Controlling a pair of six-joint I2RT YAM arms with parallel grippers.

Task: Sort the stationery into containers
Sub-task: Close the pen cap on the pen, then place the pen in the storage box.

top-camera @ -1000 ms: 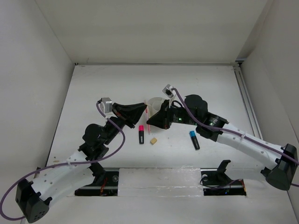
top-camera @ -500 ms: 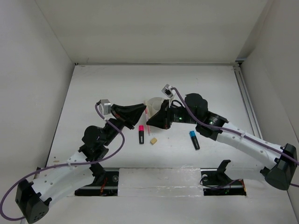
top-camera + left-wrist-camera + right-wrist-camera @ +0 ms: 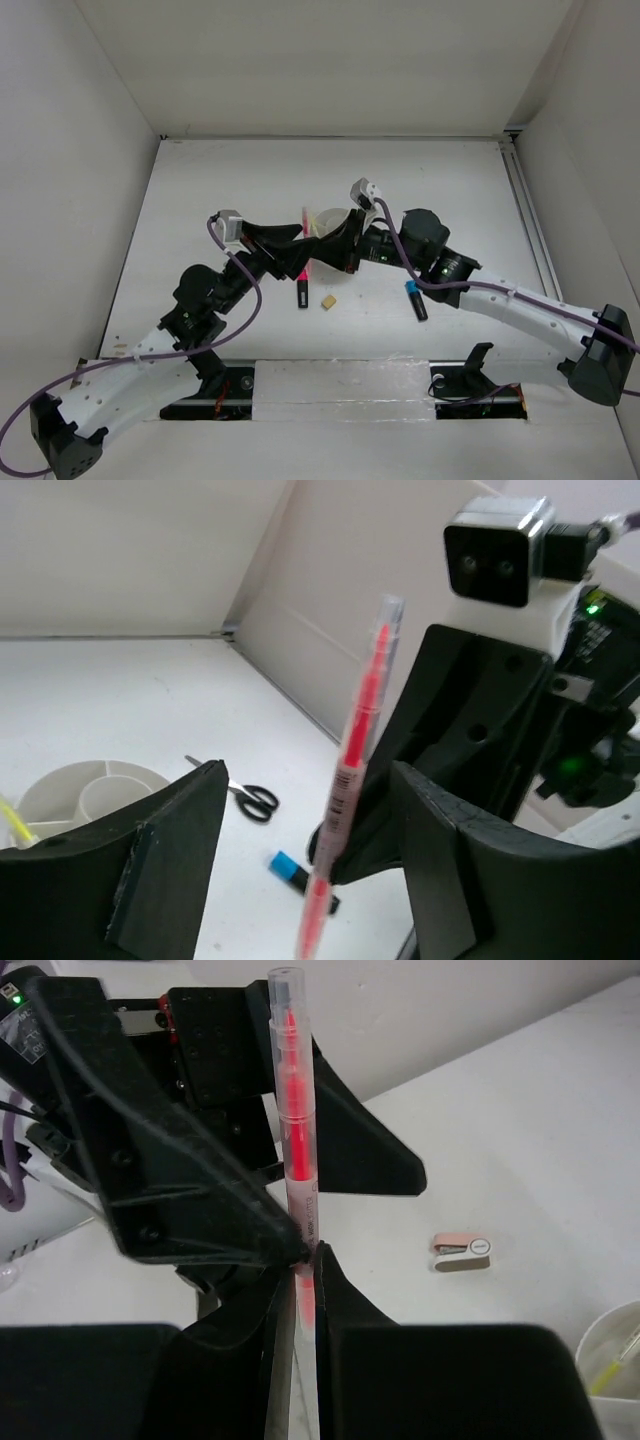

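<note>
A thin pink pen (image 3: 355,770) stands nearly upright between the two grippers. My right gripper (image 3: 305,1260) is shut on the pink pen (image 3: 297,1140) low on its barrel. My left gripper (image 3: 310,880) is open, its fingers (image 3: 170,860) standing wide on either side of the pen without touching it. Both grippers meet beside the round white organizer (image 3: 333,222), which holds a yellow pen (image 3: 15,825). On the table lie a pink-capped marker (image 3: 302,287), a tan eraser (image 3: 327,300), a blue-capped marker (image 3: 415,299) and black-handled scissors (image 3: 245,797).
A small pink-and-white piece (image 3: 463,1252) lies on the table on the left arm's side. White walls enclose the table on three sides. The right arm's wrist camera (image 3: 498,555) sits close above my left fingers.
My left gripper has opened and let go of the pink pen, which stays in the right gripper. The pen's top end now shows above the grippers.
</note>
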